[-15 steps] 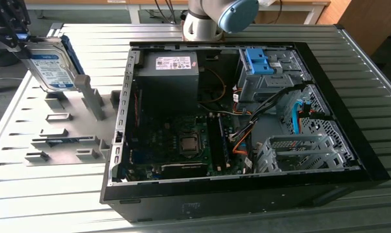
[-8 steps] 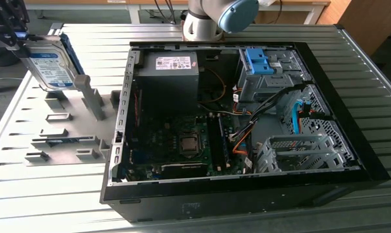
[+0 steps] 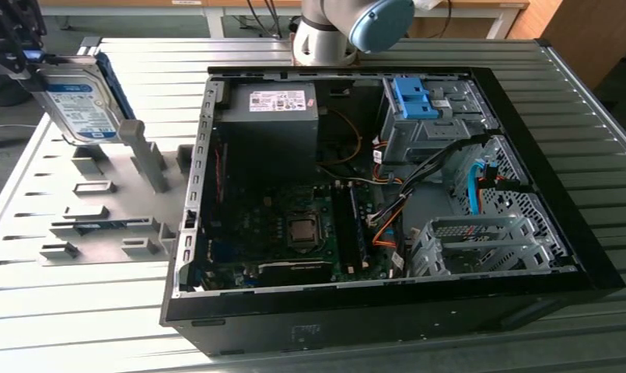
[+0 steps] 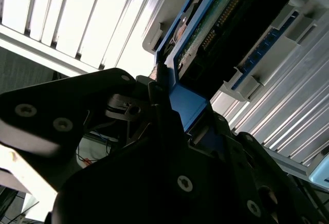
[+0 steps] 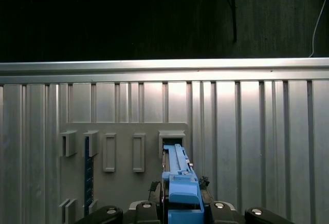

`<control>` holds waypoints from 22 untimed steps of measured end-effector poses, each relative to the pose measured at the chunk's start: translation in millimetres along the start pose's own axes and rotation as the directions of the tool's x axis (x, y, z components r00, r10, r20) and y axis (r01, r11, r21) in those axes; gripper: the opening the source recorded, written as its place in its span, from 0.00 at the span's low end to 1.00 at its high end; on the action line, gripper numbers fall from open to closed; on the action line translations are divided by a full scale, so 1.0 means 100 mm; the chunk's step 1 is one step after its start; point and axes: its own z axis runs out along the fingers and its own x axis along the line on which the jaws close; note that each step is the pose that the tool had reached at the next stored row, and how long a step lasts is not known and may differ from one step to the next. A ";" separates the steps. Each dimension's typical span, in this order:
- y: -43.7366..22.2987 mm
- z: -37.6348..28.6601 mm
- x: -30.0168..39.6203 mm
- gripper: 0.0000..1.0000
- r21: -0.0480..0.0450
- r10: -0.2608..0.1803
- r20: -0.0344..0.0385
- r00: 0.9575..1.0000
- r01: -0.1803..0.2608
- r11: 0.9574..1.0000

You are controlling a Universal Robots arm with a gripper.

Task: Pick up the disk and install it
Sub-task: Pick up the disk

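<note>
The disk is a flat silver rectangle with a white-and-blue label on its broad face. A blue plastic carrier runs along its edge. In the second wrist view its other face shows a green circuit board and a dark connector strip, again bordered by blue plastic.

The disk hangs in the upper left of the exterior view, with the gripper holding its upper end. In the second wrist view the black fingers are pressed against the blue carrier, pinching the disk between them. In the first wrist view the disk appears edge-on, as a narrow blue strip between the gripper's two sides.

Its long axis stands steeply, close to upright, leaning from the upper left down toward the lower right of the exterior view. The label face is turned toward that camera. The lower end points down at a grey fixture plate with raised pockets, which lies on the slatted metal table. I cannot tell whether the disk touches the plate.

An open computer case lies just beside the plate, filling the centre and right of the exterior view, well apart from the disk.
</note>
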 end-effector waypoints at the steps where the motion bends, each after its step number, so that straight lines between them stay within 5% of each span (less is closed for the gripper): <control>1: 0.000 -0.003 0.000 0.36 0.000 0.000 0.000 1.000 0.000 1.000; 22: 0.000 -0.047 0.000 0.36 0.000 0.000 0.000 1.000 0.000 1.000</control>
